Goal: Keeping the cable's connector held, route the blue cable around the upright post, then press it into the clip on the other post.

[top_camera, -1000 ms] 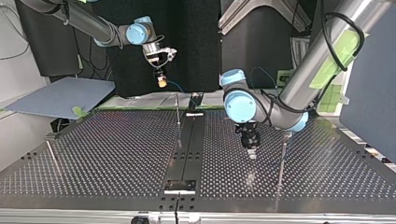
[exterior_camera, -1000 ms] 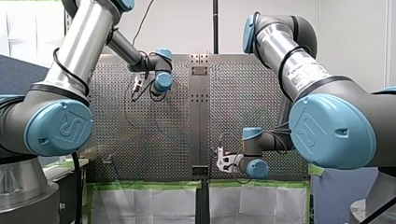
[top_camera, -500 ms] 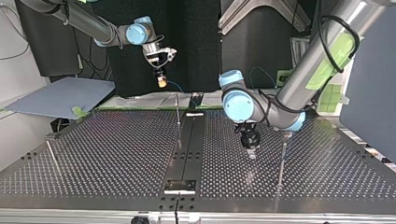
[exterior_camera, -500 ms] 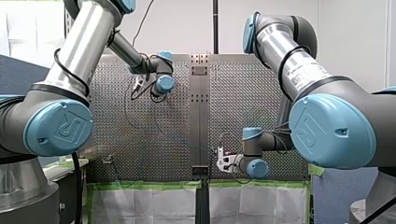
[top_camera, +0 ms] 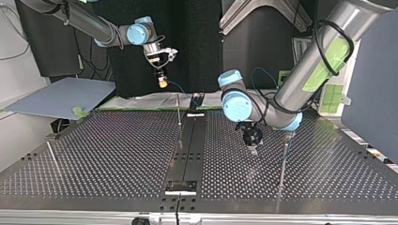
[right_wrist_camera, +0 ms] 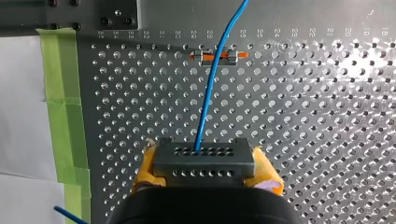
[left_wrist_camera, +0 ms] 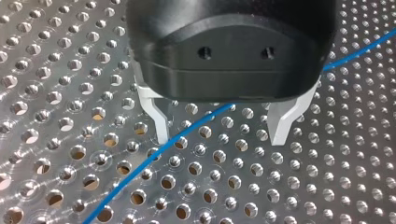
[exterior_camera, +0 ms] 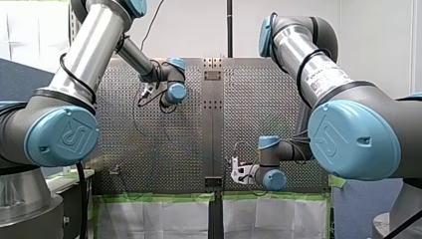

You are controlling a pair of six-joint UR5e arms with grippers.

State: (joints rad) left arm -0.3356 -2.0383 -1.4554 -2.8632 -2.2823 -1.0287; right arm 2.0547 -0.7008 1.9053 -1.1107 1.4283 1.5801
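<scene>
The blue cable was hidden where it passed behind my left gripper; its lower end was cut off.

The blue cable leaves the dark, hole-studded connector, pinched between the yellow pads of my right hand, and crosses the orange-and-metal clip ahead. Farther along it runs over the counter, between the spread fingers of my left hand. A thin upright post stands near that hand.
</scene>
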